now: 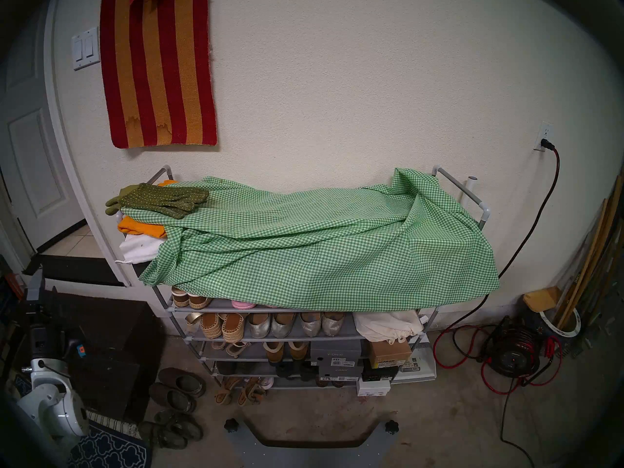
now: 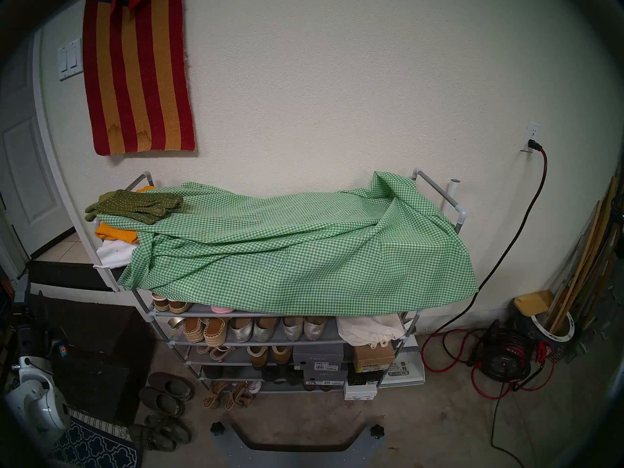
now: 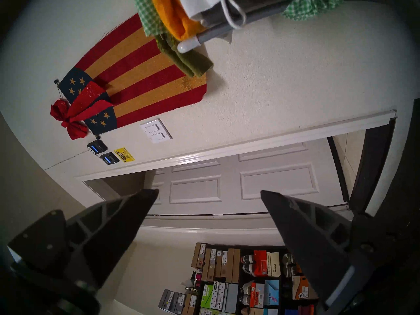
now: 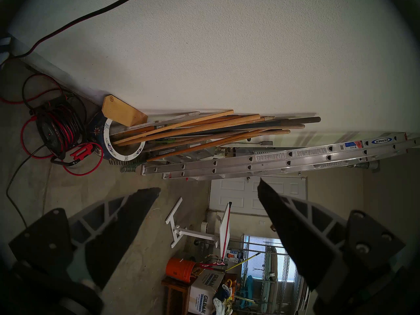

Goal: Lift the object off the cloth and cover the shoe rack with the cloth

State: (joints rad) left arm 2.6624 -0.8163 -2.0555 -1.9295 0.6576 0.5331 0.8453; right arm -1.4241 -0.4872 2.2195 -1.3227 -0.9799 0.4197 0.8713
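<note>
While both arms wait low, the scene reads:
Left gripper: wide apart, holding nothing.
Right gripper: wide apart, holding nothing.
Grey metal-tube shoe rack: against the wall.
Green-and-white checked cloth: bunched on the rack's top.
Olive-green patterned gloves: lying on the cloth's far-left corner.

Olive gloves lie on rumpled gingham cloth atop grey shoe rack.

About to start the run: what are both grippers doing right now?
Left gripper: open, holding nothing.
Right gripper: open, holding nothing.
</note>
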